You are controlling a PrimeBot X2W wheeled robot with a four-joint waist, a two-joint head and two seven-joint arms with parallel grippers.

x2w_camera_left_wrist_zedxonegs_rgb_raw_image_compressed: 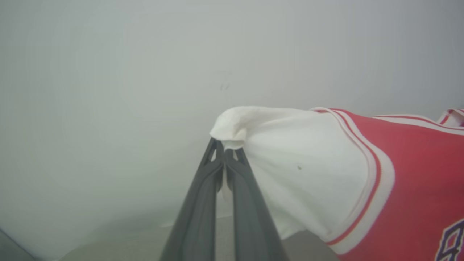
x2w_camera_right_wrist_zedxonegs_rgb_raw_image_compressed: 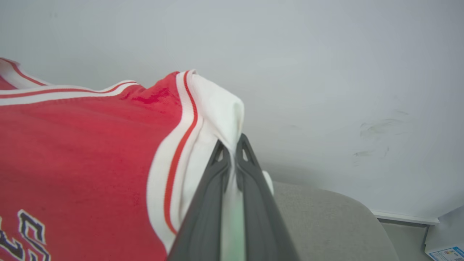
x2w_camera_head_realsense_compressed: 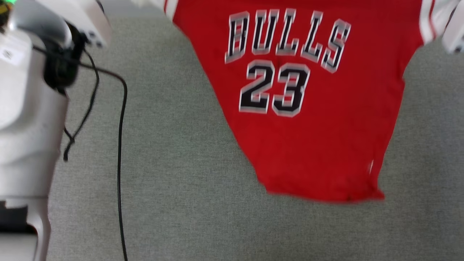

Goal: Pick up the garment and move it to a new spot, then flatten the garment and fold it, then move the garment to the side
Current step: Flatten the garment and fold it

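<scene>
The garment [x2w_camera_head_realsense_compressed: 308,127] is a red jersey with black "BULLS" and "23" lettering, hanging spread with its front towards the head camera above the grey surface [x2w_camera_head_realsense_compressed: 181,181]. In the left wrist view my left gripper [x2w_camera_left_wrist_zedxonegs_rgb_raw_image_compressed: 224,148] is shut on a bunched bit of the garment's white sleeve [x2w_camera_left_wrist_zedxonegs_rgb_raw_image_compressed: 308,170]. In the right wrist view my right gripper [x2w_camera_right_wrist_zedxonegs_rgb_raw_image_compressed: 233,148] is shut on the other white sleeve [x2w_camera_right_wrist_zedxonegs_rgb_raw_image_compressed: 217,112], beside its red-and-white trim. The hem hangs free at the bottom, and the top of the garment is cut off by the head view's upper edge.
My pale left arm [x2w_camera_head_realsense_compressed: 29,108] fills the head view's left side, with a black cable [x2w_camera_head_realsense_compressed: 119,163] trailing down over the grey surface. A pale wall [x2w_camera_left_wrist_zedxonegs_rgb_raw_image_compressed: 108,90] stands behind. The grey surface's rounded edge [x2w_camera_right_wrist_zedxonegs_rgb_raw_image_compressed: 362,217] and some papers [x2w_camera_right_wrist_zedxonegs_rgb_raw_image_compressed: 446,250] lie at the right.
</scene>
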